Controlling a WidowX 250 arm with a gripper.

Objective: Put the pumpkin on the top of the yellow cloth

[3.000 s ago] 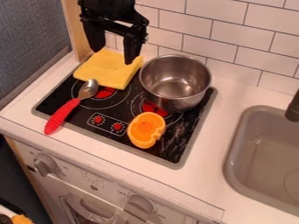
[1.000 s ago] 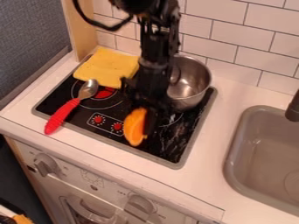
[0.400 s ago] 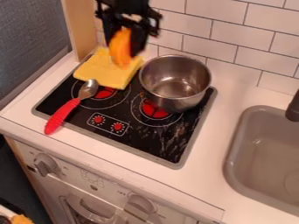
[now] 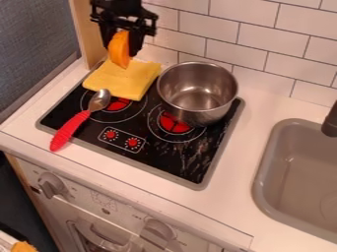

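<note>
Pumpkin [image 4: 119,47]: upright, above the far part of the yellow cloth [image 4: 123,80] — whether they touch, I cannot tell
Gripper [image 4: 120,47]: over that same far part, fingers pinching the pumpkin
Spoon [image 4: 70,129]: near the yellow cloth's camera side, red handle pointing away from it
Pot [image 4: 198,93]: just beside the yellow cloth, toward the sink
Stove [image 4: 186,157]: under the yellow cloth
Sink [image 4: 289,189]: well apart from the yellow cloth — beyond the pot
</note>
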